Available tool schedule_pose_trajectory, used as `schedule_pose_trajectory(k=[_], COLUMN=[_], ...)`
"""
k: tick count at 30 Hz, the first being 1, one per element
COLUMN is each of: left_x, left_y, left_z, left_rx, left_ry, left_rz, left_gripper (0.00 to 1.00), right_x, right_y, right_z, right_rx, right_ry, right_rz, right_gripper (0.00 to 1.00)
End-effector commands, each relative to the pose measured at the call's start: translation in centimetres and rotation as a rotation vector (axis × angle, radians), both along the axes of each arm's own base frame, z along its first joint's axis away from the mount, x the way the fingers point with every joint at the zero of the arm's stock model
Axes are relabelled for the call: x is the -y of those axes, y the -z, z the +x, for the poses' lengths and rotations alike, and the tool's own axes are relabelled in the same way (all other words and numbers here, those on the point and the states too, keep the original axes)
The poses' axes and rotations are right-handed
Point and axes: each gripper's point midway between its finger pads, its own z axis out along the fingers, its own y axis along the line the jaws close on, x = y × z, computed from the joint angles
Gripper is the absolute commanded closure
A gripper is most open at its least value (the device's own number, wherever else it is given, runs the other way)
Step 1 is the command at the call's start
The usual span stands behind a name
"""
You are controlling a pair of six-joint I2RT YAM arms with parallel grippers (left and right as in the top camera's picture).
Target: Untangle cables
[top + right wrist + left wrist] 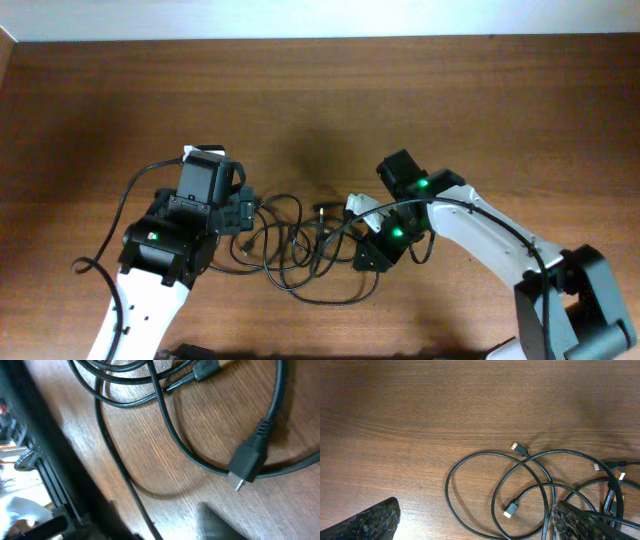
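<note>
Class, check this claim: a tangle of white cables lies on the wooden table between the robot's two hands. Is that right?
No. The overhead view shows the cables are black, not white. They do lie tangled on the wooden table between the left hand and the right hand.

We see the left fingers [372,521] cut off by the lower edge, with the cables [520,450] leaving view beside them. We cannot read the right fingers [220,522], a dark blur.
</note>
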Motion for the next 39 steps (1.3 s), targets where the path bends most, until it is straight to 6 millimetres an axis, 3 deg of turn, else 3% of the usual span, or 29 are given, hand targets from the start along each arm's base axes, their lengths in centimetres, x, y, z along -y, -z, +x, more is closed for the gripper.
schedule_pose_trajectory(k=[1,13,17,21,27,34,39], left_x=[-0.2,-0.2,-0.2,-0.2,-0.2,-0.2,-0.2], left_y=[-0.8,-0.8,-0.8,-0.8,-0.8,-0.8,-0.8], left_z=[0.3,0.3,0.3,0.3,0.3,0.3,0.3], left_rx=[0.016,0.016,0.016,0.016,0.016,0.016,0.016], left_ry=[0.004,0.004,0.004,0.004,0.004,0.004,0.004], left_rz=[0.011,0.011,0.011,0.011,0.011,0.011,0.011], left_gripper=[0.01,0.01,0.01,0.01,0.01,0.01,0.01], right_x=[-0.4,-0.3,0.7,2.3,3.3,4.0,4.8], right_y=[0.0,-0.4,-2.4,-7.4,-16.8,-30.0,-35.8], right_z=[-0.8,-0.4,1.1,2.1,2.2,0.1,-0.2], right_rx=[-0.032,-0.076,-0.079,-0.032,0.196,0.611,0.828], right_ry=[-0.014,0.1,0.209,0.267,0.271,0.259,0.311], right_rz=[0.027,-0.002,0.004,0.027,0.115,0.331,0.427], right_gripper=[0.93,0.96,0.96,0.96,0.96,0.96,0.96])
